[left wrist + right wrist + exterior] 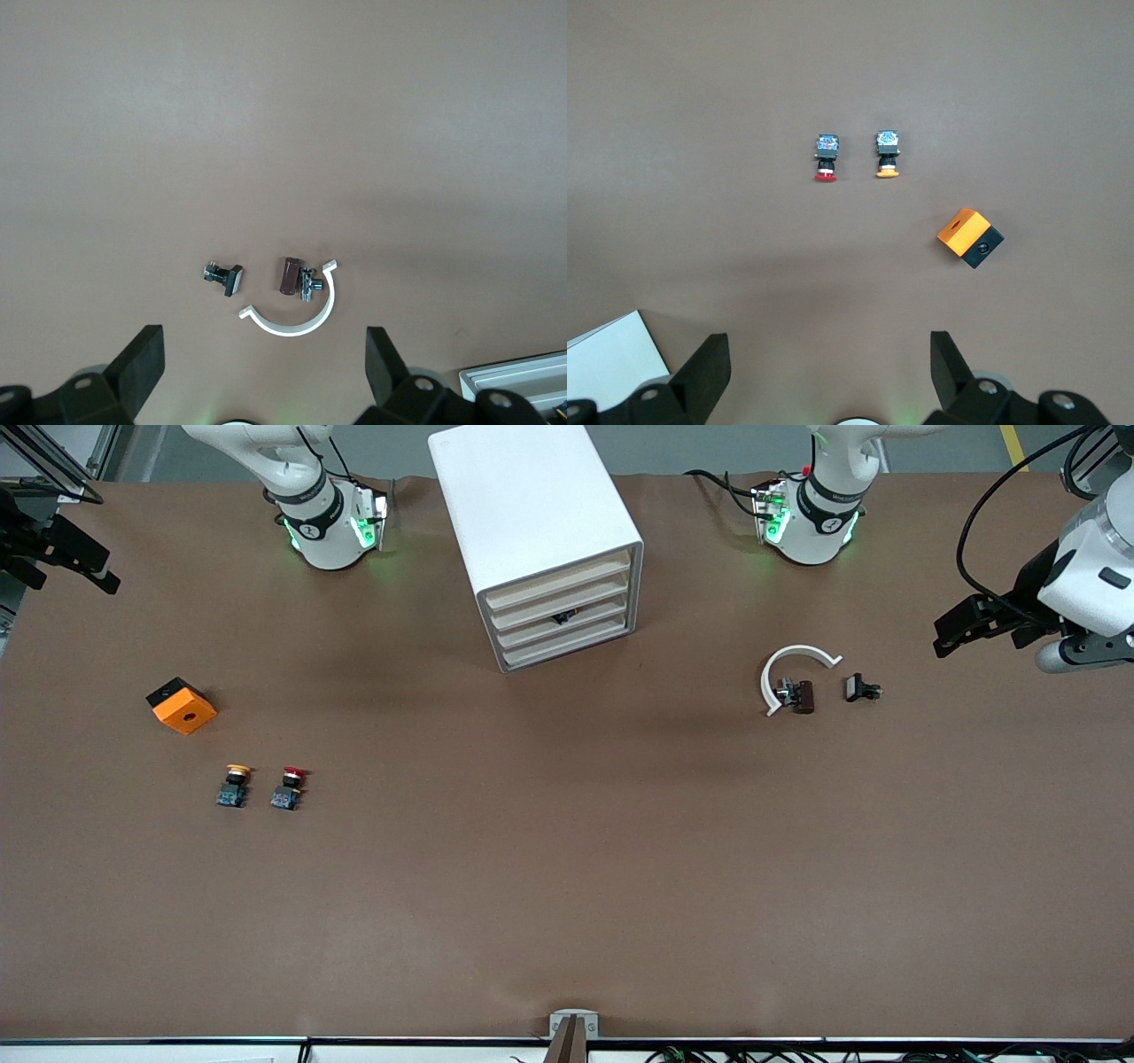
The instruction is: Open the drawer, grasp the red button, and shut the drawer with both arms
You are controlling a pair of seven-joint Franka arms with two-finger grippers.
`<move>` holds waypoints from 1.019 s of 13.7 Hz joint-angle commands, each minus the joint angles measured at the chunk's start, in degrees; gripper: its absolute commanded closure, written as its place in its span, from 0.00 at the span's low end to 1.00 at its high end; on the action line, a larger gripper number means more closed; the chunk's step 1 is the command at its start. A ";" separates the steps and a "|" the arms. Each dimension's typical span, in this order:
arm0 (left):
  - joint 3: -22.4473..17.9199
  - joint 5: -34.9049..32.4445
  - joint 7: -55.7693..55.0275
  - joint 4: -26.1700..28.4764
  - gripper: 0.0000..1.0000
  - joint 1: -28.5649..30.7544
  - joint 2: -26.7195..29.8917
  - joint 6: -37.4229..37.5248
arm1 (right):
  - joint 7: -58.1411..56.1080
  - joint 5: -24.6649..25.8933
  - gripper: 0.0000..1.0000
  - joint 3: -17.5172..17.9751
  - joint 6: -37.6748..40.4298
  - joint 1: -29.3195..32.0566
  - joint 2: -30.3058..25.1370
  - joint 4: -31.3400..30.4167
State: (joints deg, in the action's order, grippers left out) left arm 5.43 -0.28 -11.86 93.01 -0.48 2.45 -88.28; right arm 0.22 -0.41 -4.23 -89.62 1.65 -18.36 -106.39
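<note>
You've got the drawer cabinet [540, 540] w/ all drawers shut. Red button [289, 787] sits on the table, nearer the front cam than the cabinet, toward the right arm's end, beside the yellow-cap button [233, 786]. Left gripper [974, 627] & right gripper [62, 558] wait at the table ends, fingers spread, nothing held.

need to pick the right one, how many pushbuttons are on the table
2, side by side toward the right arm's end of the table: the red-capped button and the yellow-capped button, both nearer the front camera than the orange cube. The closed drawers could hide more.
</note>
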 commanded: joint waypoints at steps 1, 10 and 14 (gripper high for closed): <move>0.10 0.20 0.26 -0.38 0.00 0.56 0.10 0.21 | -0.31 0.84 0.00 0.18 0.14 -0.16 -0.36 -0.39; 0.02 0.20 0.43 0.76 0.00 0.91 1.67 -0.57 | -0.31 0.84 0.00 0.27 0.14 -0.16 -0.36 -0.39; 0.10 3.18 0.87 20.39 0.00 4.43 19.38 -9.16 | -0.31 0.76 0.00 0.27 0.23 -0.16 -0.36 -0.39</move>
State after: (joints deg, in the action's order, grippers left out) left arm 5.37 1.07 -11.58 98.72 3.07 8.53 -91.36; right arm 0.22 -0.40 -4.13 -89.51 1.62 -18.33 -106.43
